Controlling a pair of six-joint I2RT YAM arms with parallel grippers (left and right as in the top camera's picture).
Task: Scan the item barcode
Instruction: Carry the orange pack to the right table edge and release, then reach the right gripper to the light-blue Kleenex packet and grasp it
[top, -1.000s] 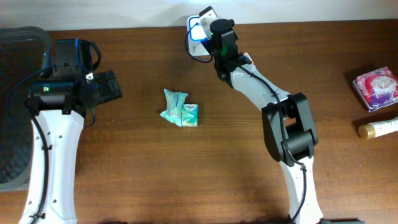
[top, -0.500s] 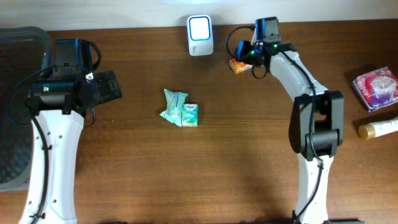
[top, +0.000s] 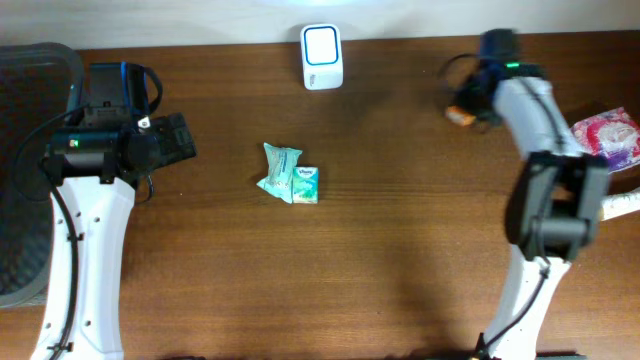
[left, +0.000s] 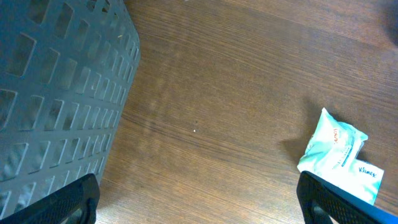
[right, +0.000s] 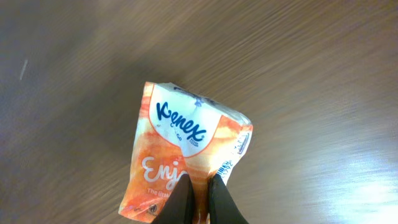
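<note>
We see 2 arms at a brown table (top: 380, 250). The right gripper (right: 199, 198) is pinched shut on the bottom edge of the orange tissue pack (right: 186, 146). Its 2 black fingers (right: 181, 202) sit side by side with the wrapper squeezed between them. The pack has a white patch with blue letters on it, and it hangs tilted over the wood. We cannot tell if it touches the table.

From above, the orange tissue pack (top: 461, 115) is near the back of the table, on the right side. The scanner (top: 322, 44) is a small white box with a pale screen. It stands at the back edge, well apart from the pack, off to the pack's left.

The left gripper (top: 178, 140) is open as wide as it goes and holds nothing. It hangs over bare wood, just beside a big grey basket (left: 56, 93) with square holes.

2 green packs (top: 288, 176) lie touching each other in the middle of the table. On the far right we see a pink pack (top: 603, 140), and near it a tube (top: 612, 205) with a tan cap.
</note>
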